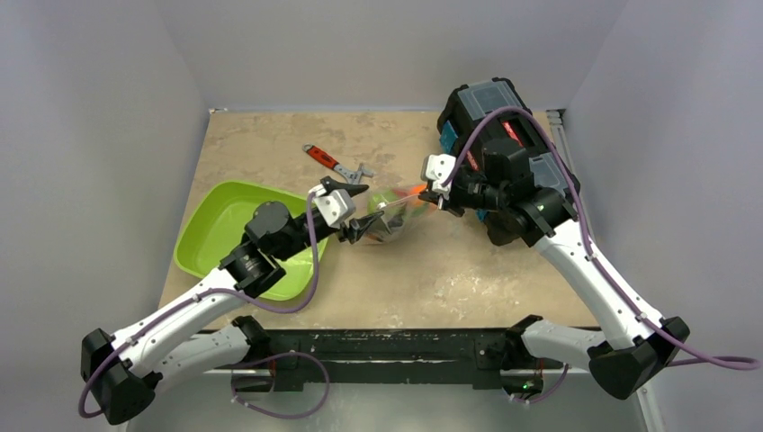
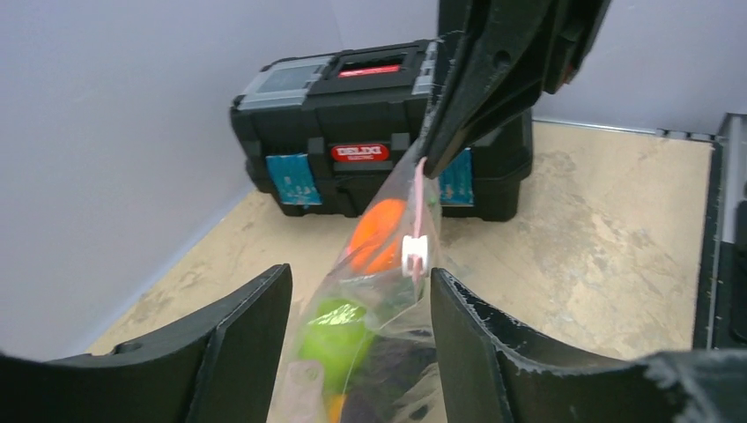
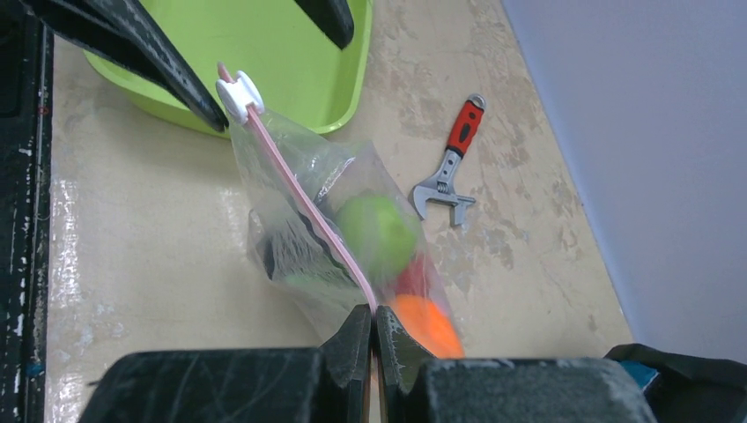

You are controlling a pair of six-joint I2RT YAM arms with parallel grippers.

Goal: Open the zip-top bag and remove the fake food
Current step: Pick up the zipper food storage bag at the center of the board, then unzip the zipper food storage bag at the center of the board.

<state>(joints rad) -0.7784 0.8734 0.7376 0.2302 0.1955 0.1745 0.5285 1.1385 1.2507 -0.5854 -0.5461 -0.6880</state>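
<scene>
The zip-top bag hangs stretched above the table between both grippers, its pink zip strip on top. My right gripper is shut on one end of the strip. At the other end, my left gripper is open and straddles the bag, with the white slider just beside its right finger. Fake food shows through the plastic: an orange fruit, a green round piece, a red piece and something dark purple.
A lime green tray lies under the left arm. The red-handled wrench rests on the table behind the bag. A black toolbox stands at the back right, behind the right arm. Grey walls enclose the table.
</scene>
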